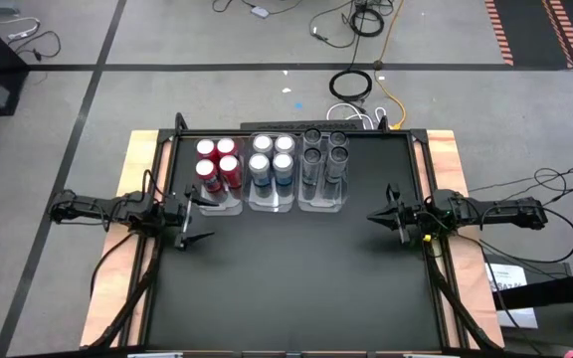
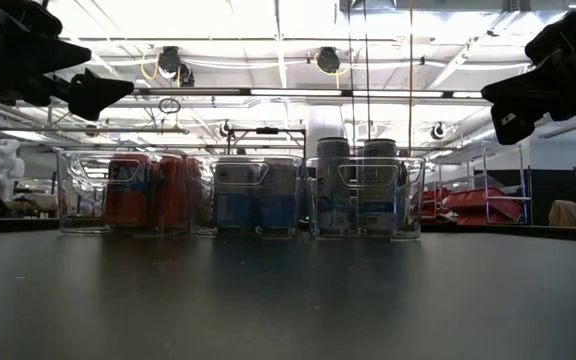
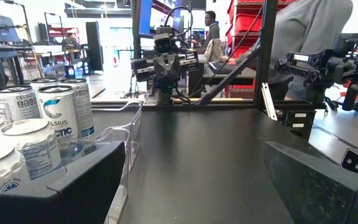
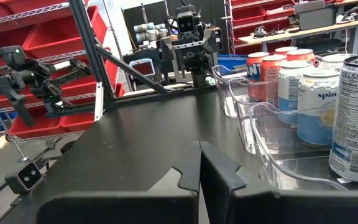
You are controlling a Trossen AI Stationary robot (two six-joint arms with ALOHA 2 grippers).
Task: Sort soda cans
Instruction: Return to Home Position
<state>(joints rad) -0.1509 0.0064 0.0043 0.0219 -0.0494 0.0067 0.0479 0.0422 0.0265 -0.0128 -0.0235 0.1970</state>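
Twelve soda cans stand upright on their bases in three clear trays at the table's far middle. The red cans (image 1: pixel 217 164) (image 2: pixel 143 190) fill the left tray, the blue-and-silver cans (image 1: pixel 272 159) (image 2: pixel 258 195) the middle one, and the dark grey cans (image 1: pixel 324 154) (image 2: pixel 353 185) the right one. My left gripper (image 1: pixel 195 221) (image 3: pixel 194 155) hangs open above the table by the near left corner of the red cans' tray, and I see no touch. My right gripper (image 1: pixel 374 216) (image 4: pixel 199 146) is shut, raised near the table's right side, clear of the trays.
The clear trays (image 1: pixel 272 206) (image 4: pixel 272 134) stand side by side in a row. The black table top (image 1: pixel 296 288) stretches bare toward the near edge. Wooden strips border the left and right sides (image 1: pixel 451 159). Cables (image 1: pixel 351 85) lie on the floor beyond. A person (image 3: pixel 213 28) stands in the room.
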